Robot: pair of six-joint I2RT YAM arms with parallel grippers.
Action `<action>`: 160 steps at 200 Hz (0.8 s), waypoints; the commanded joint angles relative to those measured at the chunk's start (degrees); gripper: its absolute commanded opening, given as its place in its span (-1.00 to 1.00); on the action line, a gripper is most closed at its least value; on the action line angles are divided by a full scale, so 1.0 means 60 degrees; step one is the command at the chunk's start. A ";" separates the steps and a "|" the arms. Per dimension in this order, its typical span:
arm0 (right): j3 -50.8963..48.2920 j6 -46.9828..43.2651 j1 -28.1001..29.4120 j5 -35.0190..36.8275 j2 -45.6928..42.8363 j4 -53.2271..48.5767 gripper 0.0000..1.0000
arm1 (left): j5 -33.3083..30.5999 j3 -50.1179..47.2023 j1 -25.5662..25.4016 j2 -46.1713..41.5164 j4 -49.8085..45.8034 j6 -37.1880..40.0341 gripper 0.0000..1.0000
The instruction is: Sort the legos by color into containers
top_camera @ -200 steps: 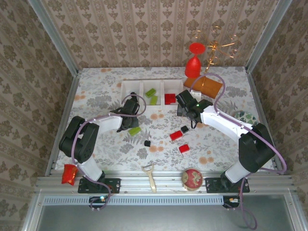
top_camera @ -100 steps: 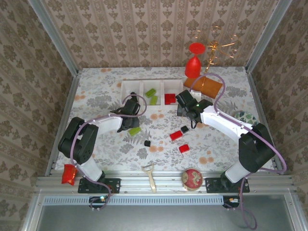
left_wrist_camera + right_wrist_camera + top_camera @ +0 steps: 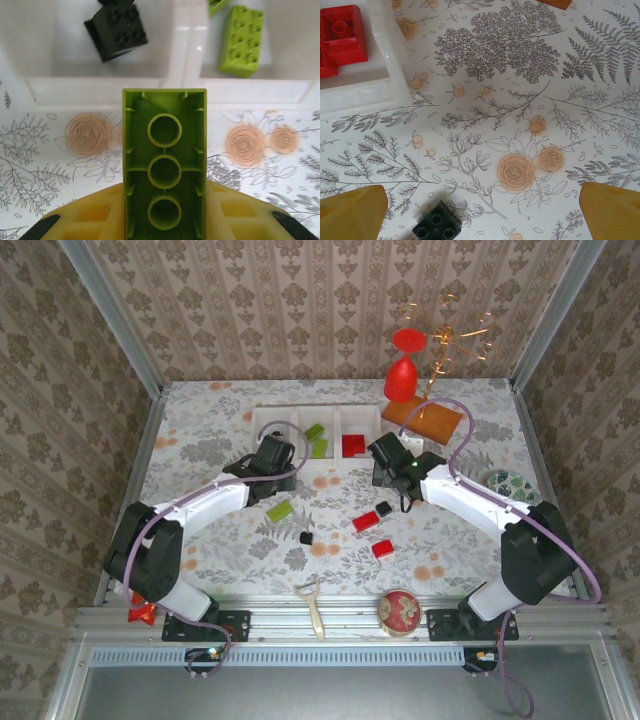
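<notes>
1. Lime lego (image 3: 164, 170), hollow underside facing the left wrist camera, is clamped lengthwise in the left gripper (image 3: 272, 452), filling that frame's lower centre.
2. Its far end stops just short of the containers' (image 3: 165, 91) near rim, in line with the wall dividing two bins. A black brick (image 3: 116, 34) lies upper left and another lime brick (image 3: 241, 40) upper right.
3. Right gripper (image 3: 481, 215) fingers (image 3: 350, 212) stand wide apart over the bare patterned table (image 3: 520, 100). A black cube (image 3: 437, 223) lies between them at the bottom edge, and a red lego (image 3: 342, 32) sits in the bin corner, upper left.
4. In the top view, both arms slant inward from the lower corners, wrists just before the containers, with open table between them.
</notes>
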 commanded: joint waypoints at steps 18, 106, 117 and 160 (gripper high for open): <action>-0.0314 0.0586 -0.0032 0.0579 -0.0459 -0.0297 1.00 | -0.0076 0.1141 -0.0266 0.0394 -0.0128 0.0726 -0.66; -0.0478 0.1119 -0.0047 0.0790 -0.0681 -0.0674 1.00 | 0.0140 0.3858 -0.0464 0.2892 -0.0317 0.1553 -0.65; -0.0482 0.1157 -0.0047 0.0772 -0.0668 -0.0718 1.00 | 0.0100 0.4103 -0.0466 0.3164 -0.0388 0.1572 -0.64; -0.0571 0.1193 -0.0047 0.0670 -0.0682 -0.0685 1.00 | 0.0029 0.4707 -0.0408 0.3914 -0.0474 0.1574 -0.58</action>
